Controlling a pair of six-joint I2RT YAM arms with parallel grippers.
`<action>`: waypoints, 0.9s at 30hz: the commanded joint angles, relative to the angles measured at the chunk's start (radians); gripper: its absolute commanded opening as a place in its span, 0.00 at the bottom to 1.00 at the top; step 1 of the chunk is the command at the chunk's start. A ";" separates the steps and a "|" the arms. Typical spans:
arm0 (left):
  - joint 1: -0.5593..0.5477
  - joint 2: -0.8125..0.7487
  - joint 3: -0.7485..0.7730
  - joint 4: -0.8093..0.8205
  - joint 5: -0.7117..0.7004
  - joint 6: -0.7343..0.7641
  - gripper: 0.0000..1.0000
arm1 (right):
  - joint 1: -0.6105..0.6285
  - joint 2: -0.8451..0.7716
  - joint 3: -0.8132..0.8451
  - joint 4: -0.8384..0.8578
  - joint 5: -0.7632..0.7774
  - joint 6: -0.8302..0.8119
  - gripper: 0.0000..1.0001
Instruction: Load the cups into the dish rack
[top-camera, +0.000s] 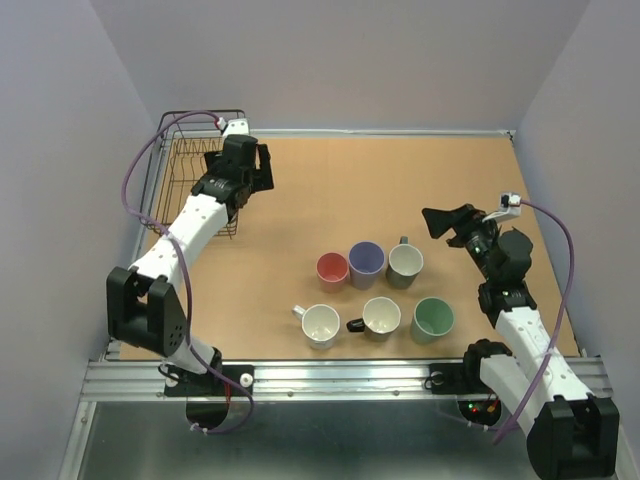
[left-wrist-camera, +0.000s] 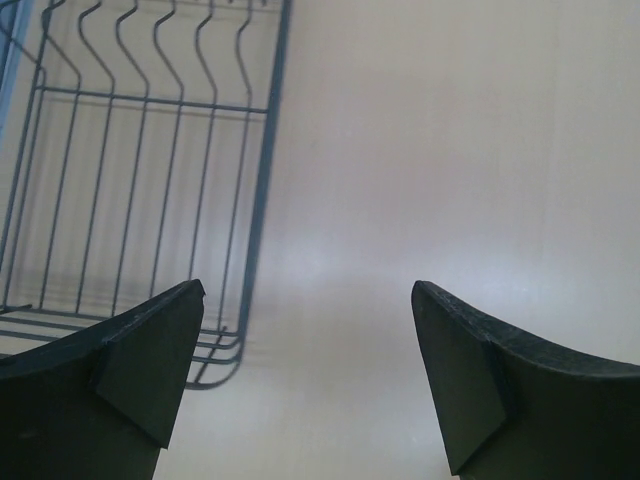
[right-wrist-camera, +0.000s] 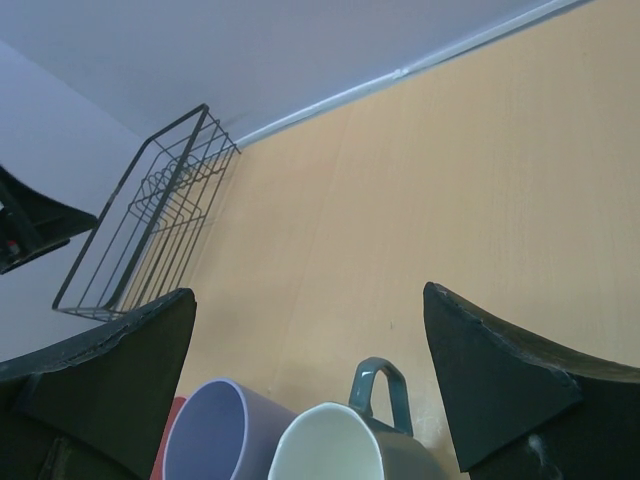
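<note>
Cups (top-camera: 381, 315), all six, stand in two rows on the worktop (top-camera: 300, 190). None is in the dish rack (top-camera: 185, 165) at the far left corner, so the whole job is left. The left tool (left-wrist-camera: 308, 300) hangs wide open and empty just beside the rack. The right tool (right-wrist-camera: 308, 300), likewise wide open and empty, hovers above the far row.

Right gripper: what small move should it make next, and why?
Probably ease the right gripper down over the grey-handled cup. Its jaws stand open and empty, that cup sits nearest below them, and the dish rack looks empty.
</note>
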 joint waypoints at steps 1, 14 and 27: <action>0.079 0.100 0.073 -0.042 -0.023 0.042 0.96 | -0.001 -0.022 -0.010 -0.032 -0.037 -0.021 1.00; 0.187 0.289 0.181 -0.068 0.052 0.062 0.94 | -0.001 -0.024 -0.022 -0.079 -0.023 -0.046 1.00; 0.196 0.380 0.178 -0.069 0.146 0.068 0.77 | -0.001 -0.031 -0.034 -0.088 -0.021 -0.046 1.00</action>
